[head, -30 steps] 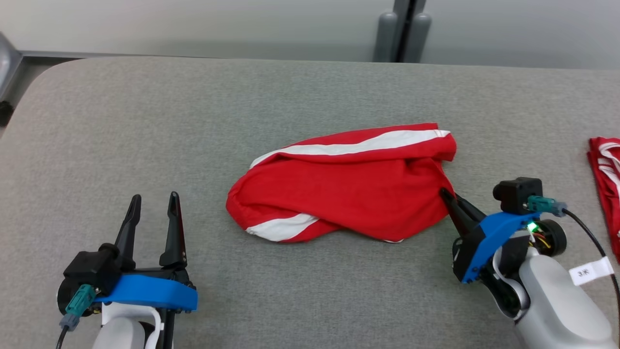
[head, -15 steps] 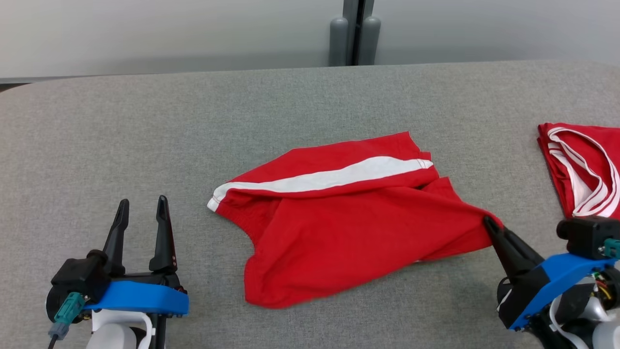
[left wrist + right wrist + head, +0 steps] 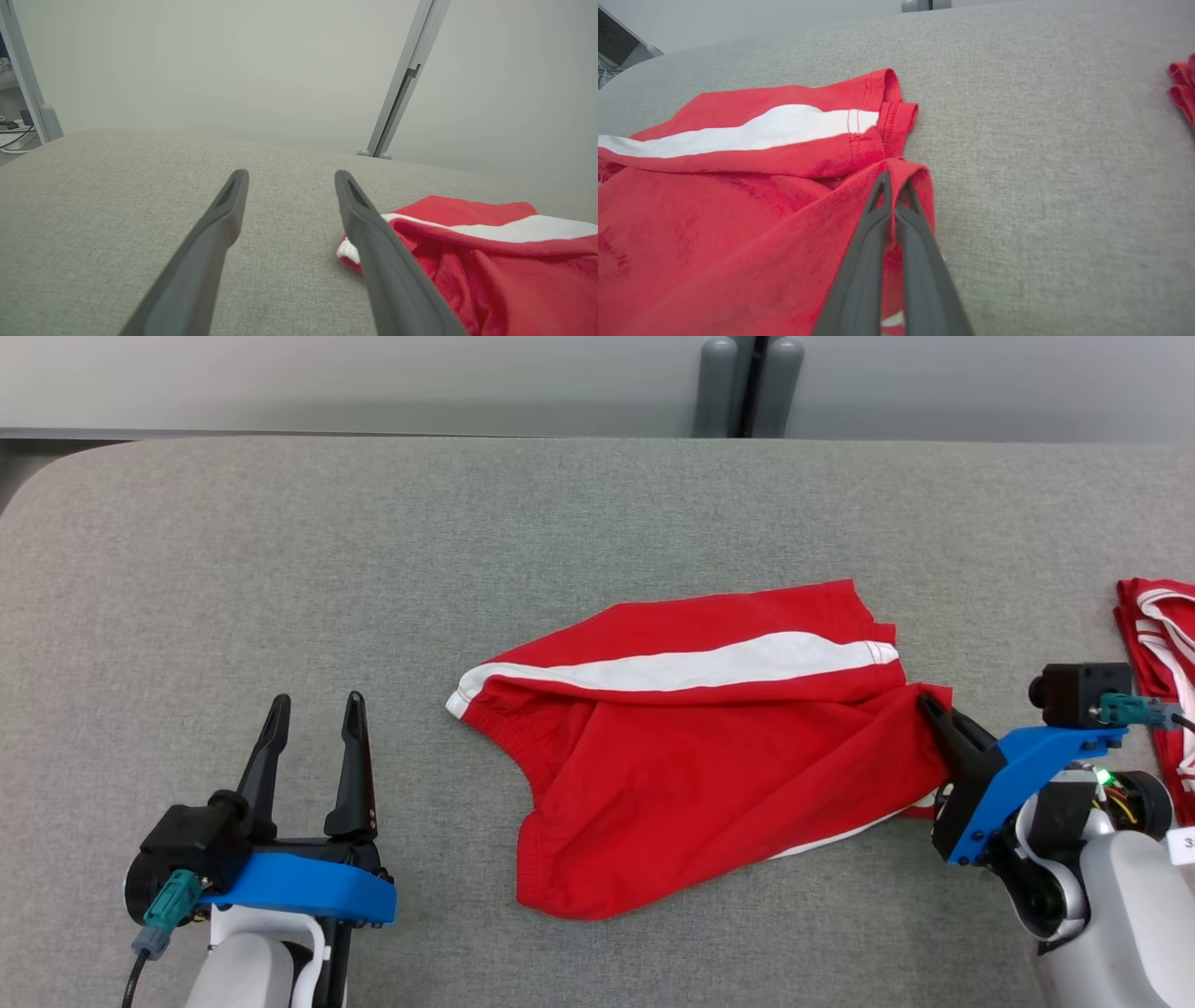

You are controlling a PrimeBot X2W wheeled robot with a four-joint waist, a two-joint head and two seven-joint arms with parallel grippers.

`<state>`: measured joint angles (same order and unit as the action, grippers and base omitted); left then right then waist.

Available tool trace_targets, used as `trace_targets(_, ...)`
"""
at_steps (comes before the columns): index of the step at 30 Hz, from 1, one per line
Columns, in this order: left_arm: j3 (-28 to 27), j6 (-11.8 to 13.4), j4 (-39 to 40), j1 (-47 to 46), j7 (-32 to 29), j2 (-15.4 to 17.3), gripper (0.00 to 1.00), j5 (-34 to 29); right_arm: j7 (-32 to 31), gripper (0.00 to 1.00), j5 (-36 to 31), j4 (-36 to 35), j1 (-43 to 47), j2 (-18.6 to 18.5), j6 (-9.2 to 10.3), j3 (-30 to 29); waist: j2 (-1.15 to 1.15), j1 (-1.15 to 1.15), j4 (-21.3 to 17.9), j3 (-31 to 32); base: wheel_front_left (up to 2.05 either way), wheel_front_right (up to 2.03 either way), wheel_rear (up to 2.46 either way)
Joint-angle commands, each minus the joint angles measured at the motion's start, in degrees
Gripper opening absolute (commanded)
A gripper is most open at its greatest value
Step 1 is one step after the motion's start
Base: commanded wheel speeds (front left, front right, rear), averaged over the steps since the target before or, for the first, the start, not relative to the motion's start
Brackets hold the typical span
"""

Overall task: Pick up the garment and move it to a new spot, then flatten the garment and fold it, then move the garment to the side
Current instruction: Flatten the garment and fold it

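The garment point(image 3: 709, 747) lies on the tabletop point(image 3: 373, 541), roughly midway between its left and right edges. The left claw point(image 3: 317, 700) sits to its left by the near edge, apart from the garment. The right claw point(image 3: 926, 702) meets the garment's right corner. What may be a second cloth point(image 3: 1153, 653) lies at the right edge. A post point(image 3: 752, 383) stands behind the far edge.

A grey fabric-covered table point(image 3: 280, 569) with a rounded far-left corner spans the head view. At its right edge lies a red garment with white trim point(image 3: 1158, 653), partly cut off by the frame. Beyond the far edge is a pale wall point(image 3: 373, 383) with a grey two-part post point(image 3: 750, 387) against it. Left of the table, cables point(image 3: 11, 135) lie on the floor
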<state>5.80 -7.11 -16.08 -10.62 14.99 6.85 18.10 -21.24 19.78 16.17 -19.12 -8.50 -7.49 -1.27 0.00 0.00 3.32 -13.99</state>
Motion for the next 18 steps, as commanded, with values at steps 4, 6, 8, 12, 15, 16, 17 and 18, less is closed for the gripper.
trace_targets(4,0.27,-0.42,-0.54,-0.59,0.25,-0.18,1.0,0.29,4.94,0.0,0.8,7.3,-3.99,-1.91,-0.01,2.44,0.0,0.0,0.62,0.08,0.0,0.0,0.0)
trace_targets(6,0.33,-0.45,-0.77,-0.5,0.25,-0.2,1.0,0.37,8.14,0.0,1.26,11.1,-6.25,-2.43,-0.01,3.85,0.0,0.0,0.61,0.22,0.0,0.0,0.0)
trace_targets(8,0.62,-0.46,-0.88,-0.63,0.26,-0.24,1.0,0.33,11.35,0.0,2.16,14.54,-8.62,-2.28,-0.02,5.06,0.0,0.0,0.62,0.26,0.0,0.0,0.0)
trace_targets(12,1.12,-0.45,-0.59,-1.22,0.25,0.0,1.0,-0.01,17.14,0.0,2.72,20.8,-13.31,-2.0,-0.01,7.71,0.0,0.0,0.56,-0.17,0.0,0.0,0.0)
trace_targets(15,1.49,-0.45,-0.66,-1.65,0.25,0.21,1.0,-0.1,20.24,0.0,3.09,25.38,-16.54,-1.67,-0.01,10.11,0.0,0.0,0.73,-0.66,0.0,0.0,0.0)
trace_targets(16,1.58,-0.45,-0.6,-1.66,0.25,0.14,1.0,-0.17,21.19,0.0,3.28,26.86,-17.4,-1.71,-0.01,10.81,0.0,0.0,0.8,-0.79,0.0,0.0,0.0)
trace_targets(17,1.66,-0.46,-0.57,-1.66,0.25,0.1,1.0,-0.2,22.11,0.0,3.68,28.31,-18.13,-1.62,-0.01,11.41,0.0,0.0,0.84,-0.91,0.0,0.0,0.0)
trace_targets(18,1.69,-0.46,-0.59,-1.74,0.25,0.14,1.0,-0.21,22.92,0.0,4.1,29.86,-18.82,-1.53,-0.01,11.66,0.0,0.0,0.85,-1.01,0.0,0.0,0.0)
